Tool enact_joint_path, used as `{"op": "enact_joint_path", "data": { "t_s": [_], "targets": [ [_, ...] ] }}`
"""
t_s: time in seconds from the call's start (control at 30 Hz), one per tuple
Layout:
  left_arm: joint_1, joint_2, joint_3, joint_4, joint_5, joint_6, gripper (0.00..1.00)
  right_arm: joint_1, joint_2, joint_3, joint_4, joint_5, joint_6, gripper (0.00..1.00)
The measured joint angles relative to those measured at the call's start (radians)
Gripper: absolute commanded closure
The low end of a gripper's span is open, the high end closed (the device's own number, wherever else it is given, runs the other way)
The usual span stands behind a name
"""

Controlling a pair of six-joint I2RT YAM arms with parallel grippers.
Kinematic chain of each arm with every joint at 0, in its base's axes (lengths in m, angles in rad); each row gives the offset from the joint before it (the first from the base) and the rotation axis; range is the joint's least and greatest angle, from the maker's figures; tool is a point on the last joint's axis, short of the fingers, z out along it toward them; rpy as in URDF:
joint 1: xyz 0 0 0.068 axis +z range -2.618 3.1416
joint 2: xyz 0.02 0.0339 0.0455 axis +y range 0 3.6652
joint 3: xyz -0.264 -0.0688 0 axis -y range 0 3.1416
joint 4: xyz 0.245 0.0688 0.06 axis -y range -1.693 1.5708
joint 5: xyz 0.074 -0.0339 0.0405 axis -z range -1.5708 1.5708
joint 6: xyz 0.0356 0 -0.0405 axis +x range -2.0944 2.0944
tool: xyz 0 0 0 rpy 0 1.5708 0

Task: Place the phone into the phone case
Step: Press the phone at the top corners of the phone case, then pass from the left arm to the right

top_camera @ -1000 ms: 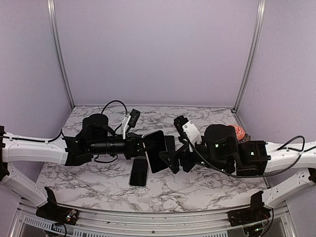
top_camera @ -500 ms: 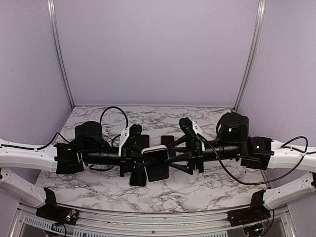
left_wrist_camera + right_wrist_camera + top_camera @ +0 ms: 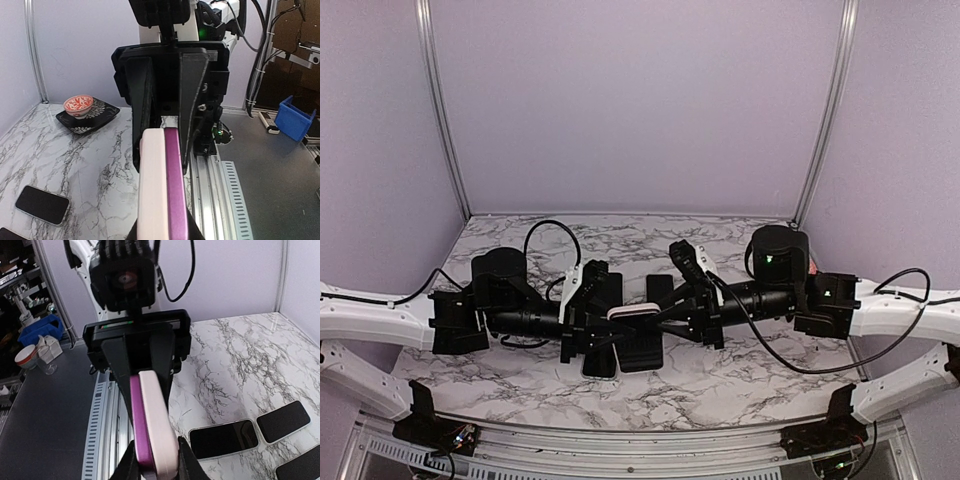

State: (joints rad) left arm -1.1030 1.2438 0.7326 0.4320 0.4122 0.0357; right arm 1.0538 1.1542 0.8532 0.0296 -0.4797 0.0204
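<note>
Marbled white-and-grey tabletop [image 3: 750, 375] fills the lower half of the overhead view, between lilac walls. Two white-and-black arms reach in from the left and right edges and meet nose to nose at the centre of that view.

From the right wrist, the left tool [image 3: 141, 372] faces the camera at mid-frame. Its two dark fingers [image 3: 117, 371] are clamped on the far end of a two-layer slab [image 3: 152, 192]. From the left wrist, the right tool [image 3: 166, 120] faces the camera the same way. Its fingers stand closely on either side of the slab's other end; whether they already pinch it cannot be told.

A dark patterned plate [image 3: 107, 112] sits at the left of the left wrist view, on the marble by the wall.

The slab is held edge-up above the tabletop at the middle of both wrist views. A pale pink layer and a purple layer lie face to face; this is the phone with its case, and which layer is which cannot be told.

A loose dark phone [image 3: 42, 204] lies flat at the lower left of the left wrist view. The right wrist view shows a pale-rimmed phone [image 3: 223, 438] flat at its lower right.

A red-and-white bowl [image 3: 79, 105] stands on the plate.
</note>
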Motion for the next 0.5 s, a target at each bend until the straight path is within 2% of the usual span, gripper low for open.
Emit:
{"op": "enact_joint_path", "data": {
  "t_s": [0.23, 0.3, 0.37, 0.5],
  "targets": [
    [-0.003, -0.011, -0.001, -0.011, 0.029, -0.009, 1.0, -0.002, -0.001, 0.001, -0.001, -0.021, -0.025, 1.0],
    [-0.003, -0.011, -0.001, -0.011, 0.029, -0.014, 0.77, -0.002, -0.001, 0.003, -0.004, -0.016, -0.029, 1.0],
    [-0.003, -0.011, -0.001, -0.01, 0.026, -0.011, 0.64, -0.002, -0.002, 0.006, -0.008, -0.013, -0.028, 1.0],
    [-0.004, -0.022, 0.001, 0.008, -0.003, -0.026, 0.54, -0.003, -0.016, 0.006, -0.007, 0.007, -0.018, 1.0]
  ]
}}
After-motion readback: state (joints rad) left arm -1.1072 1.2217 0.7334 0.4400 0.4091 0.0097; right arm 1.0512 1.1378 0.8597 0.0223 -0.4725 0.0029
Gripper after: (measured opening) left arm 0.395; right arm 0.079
